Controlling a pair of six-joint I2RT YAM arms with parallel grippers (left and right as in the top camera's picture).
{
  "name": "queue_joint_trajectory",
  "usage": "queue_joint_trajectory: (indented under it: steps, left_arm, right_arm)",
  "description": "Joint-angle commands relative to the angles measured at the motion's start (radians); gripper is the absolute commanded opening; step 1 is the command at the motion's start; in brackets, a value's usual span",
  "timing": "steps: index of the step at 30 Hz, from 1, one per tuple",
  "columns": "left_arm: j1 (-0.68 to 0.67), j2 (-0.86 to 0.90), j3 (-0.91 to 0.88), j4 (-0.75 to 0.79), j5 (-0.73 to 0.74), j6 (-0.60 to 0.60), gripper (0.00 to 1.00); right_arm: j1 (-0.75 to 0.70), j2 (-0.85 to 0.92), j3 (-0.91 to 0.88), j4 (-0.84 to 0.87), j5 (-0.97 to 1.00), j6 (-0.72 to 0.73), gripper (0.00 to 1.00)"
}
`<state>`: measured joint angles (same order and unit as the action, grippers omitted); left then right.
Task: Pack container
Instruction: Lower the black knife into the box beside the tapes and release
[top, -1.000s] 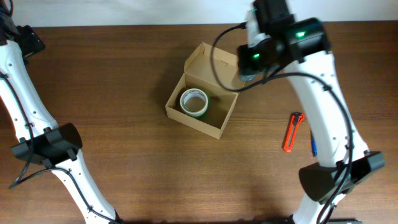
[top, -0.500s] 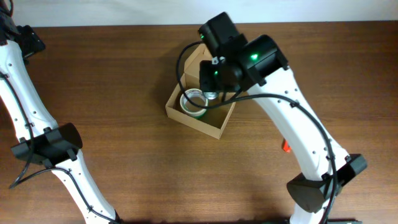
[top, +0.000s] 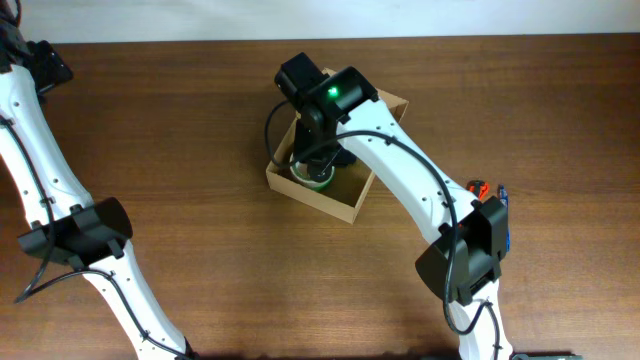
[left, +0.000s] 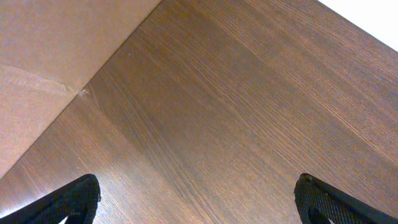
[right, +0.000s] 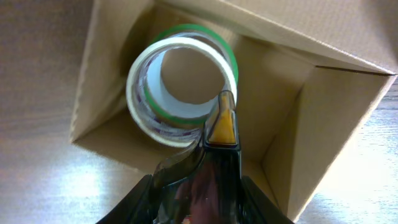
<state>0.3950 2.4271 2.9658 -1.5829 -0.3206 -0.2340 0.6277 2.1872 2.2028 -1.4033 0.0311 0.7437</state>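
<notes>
Overhead: small tan cardboard box w/ open flap lid (top: 320, 200) sits mid-worktop (top: 200, 120). The right gripper (top: 322, 160) is inside its rim, over the white, green-edged tape roll (top: 312, 177).

Left wrist: left gripper (left: 199, 199) over bare wood, jaws wide apart, empty.

Right wrist: jaws visible, apparently clamped on a smoky plastic piece w/ amber tip (right: 222, 127), just above the roll.

Step, prob.: packing that piece. Next: lower beside roll, let go.

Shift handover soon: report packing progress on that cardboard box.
Done: tape roll lies inside the box. In hand: right hand holds a dark amber-tipped item over it. Left: release that, possibly add the orange tool on the table, close the flap.
</notes>
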Motion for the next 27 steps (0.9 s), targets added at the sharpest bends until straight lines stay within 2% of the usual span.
queue_joint_trajectory:
  steps: [1,9,27]
  left_arm:
    - [0.001,-0.019,-0.006,-0.001,0.004,0.004,1.00]
    - [0.001,-0.019,-0.006,-0.001,0.004,0.004,1.00]
    - [0.001,-0.019,-0.006,-0.001,0.004,0.004,1.00]
  right_arm:
    - [-0.027,-0.008,0.011,0.004,0.031,0.052,0.36]
    - [-0.075,-0.008,-0.016,-0.011,0.015,0.089,0.36]
    - [-0.087,-0.008,-0.264,0.068,-0.082,0.130,0.36]
